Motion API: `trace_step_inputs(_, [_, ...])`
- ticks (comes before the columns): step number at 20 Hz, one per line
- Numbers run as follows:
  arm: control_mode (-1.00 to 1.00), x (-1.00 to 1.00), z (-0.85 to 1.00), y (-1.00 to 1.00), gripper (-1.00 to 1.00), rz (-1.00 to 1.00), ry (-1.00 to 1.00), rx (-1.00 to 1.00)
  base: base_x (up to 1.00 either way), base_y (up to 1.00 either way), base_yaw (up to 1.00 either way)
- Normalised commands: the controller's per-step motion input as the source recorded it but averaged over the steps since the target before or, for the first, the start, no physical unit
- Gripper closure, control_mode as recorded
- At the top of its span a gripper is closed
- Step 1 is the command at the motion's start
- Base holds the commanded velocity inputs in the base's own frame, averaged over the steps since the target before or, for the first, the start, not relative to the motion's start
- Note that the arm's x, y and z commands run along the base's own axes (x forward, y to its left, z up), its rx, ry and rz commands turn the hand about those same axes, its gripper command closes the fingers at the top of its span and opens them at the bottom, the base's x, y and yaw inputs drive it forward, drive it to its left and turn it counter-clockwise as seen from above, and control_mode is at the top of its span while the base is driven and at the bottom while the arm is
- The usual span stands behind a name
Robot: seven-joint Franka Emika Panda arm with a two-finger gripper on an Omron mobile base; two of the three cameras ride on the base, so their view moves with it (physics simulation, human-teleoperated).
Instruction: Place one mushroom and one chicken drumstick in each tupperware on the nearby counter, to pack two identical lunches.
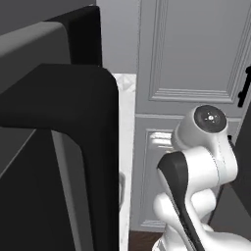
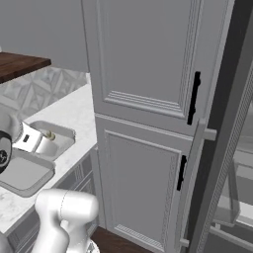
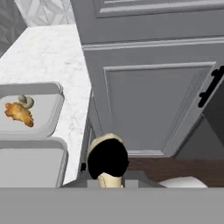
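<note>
Rendered home kitchen. Tall grey cabinet [image 2: 148, 64] with panelled doors and black bar handles [image 2: 193, 98] stood beside a white speckled stone counter [image 2: 74, 111]. Pale diamond-patterned tile backsplash [image 2: 37, 89] ran behind the counter, with a dark brown wooden shelf [image 2: 17, 64] above it. Lower grey cabinet fronts [image 2: 81, 183] sat under the worktop. Two shallow grey tupperware trays [image 3: 43, 118] lay on the counter; one held food, a browned drumstick [image 3: 18, 113] and a mushroom [image 3: 26, 101]. Dark wood floor [image 3: 175, 164] showed below the cabinet.
</note>
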Motion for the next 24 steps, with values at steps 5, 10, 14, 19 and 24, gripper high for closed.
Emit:
trace_step_inputs(5, [-1.0,0.0,-0.4,0.52,1.0,0.28,0.14,0.0,0.0,0.0,0.0])
trace_step_inputs(10, [-1.0,0.12,-0.45,0.77,1.0,0.3,0.14,0.0,0.0,0.0,0.0])
trace_step_inputs(14, [-1.0,0.27,-0.44,0.64,1.0,0.28,0.19,0.0,0.0,0.0,0.0])
trace_step_inputs(19, [-1.0,0.37,-0.52,0.41,1.0,0.24,0.18,0.0,0.0,0.0,0.0])
trace_step_inputs(24, [-1.0,0.49,-0.63,0.5,1.0,0.17,0.14,0.0,0.0,0.0,0.0])
